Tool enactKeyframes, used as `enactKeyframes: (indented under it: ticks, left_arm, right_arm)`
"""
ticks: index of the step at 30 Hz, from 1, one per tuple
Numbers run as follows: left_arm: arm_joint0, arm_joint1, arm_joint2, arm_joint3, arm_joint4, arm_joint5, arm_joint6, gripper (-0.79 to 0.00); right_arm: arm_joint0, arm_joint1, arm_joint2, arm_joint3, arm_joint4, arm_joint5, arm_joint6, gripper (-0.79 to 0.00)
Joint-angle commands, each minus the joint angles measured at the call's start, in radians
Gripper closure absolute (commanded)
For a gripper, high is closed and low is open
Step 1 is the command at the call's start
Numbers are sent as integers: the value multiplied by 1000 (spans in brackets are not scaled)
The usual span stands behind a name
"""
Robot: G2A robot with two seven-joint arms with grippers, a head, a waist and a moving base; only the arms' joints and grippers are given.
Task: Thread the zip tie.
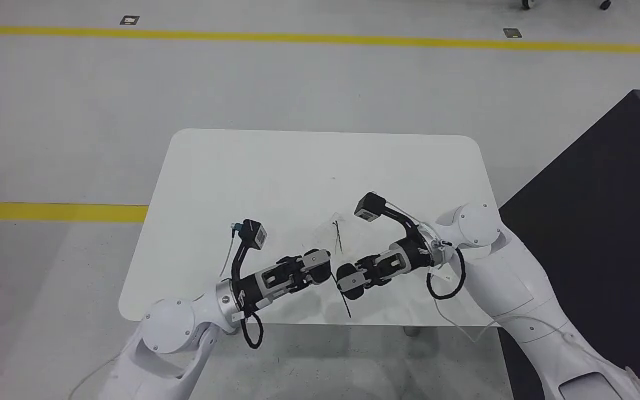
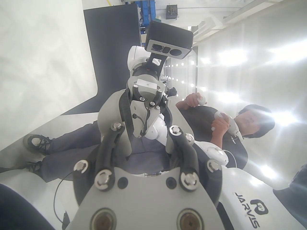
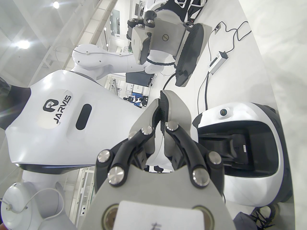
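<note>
A thin dark zip tie (image 1: 341, 245) stands almost straight across the front middle of the white table (image 1: 300, 170), one end reaching almost to the front edge. My right gripper (image 1: 347, 277) is shut on the zip tie partway along it; in the right wrist view its pads (image 3: 161, 104) press together. My left gripper (image 1: 320, 262) is close beside it, facing it, and open. The left wrist view has my left gripper (image 2: 144, 120) with its fingers spread wide, and the right gripper (image 2: 142, 106) sits just beyond them. The left gripper (image 3: 165, 48) faces the right one with its jaws apart.
Both grippers hang over the table's front edge area. A black panel (image 1: 600, 170) stands to the right of the table. Floor with yellow lines (image 1: 300, 38) surrounds the table.
</note>
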Motion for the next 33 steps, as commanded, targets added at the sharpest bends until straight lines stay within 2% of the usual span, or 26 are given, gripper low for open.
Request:
enactKeyframes:
  ticks: [1,15,22,27,33]
  left_arm:
    - [0,1,-1,-1,7,0,4,-265]
    - [24,6,-2,-27,41,-3,15,-259]
    - [25,8,0,-25,46,0,16,-185]
    - [25,9,2,-21,48,-2,17,-188]
    - [28,11,5,-26,55,1,18,-154]
  right_arm:
    - [0,0,0,0,0,0,0,0]
    - [0,0,0,0,0,0,0,0]
    - [0,0,0,0,0,0,0,0]
    - [0,0,0,0,0,0,0,0]
    - [0,0,0,0,0,0,0,0]
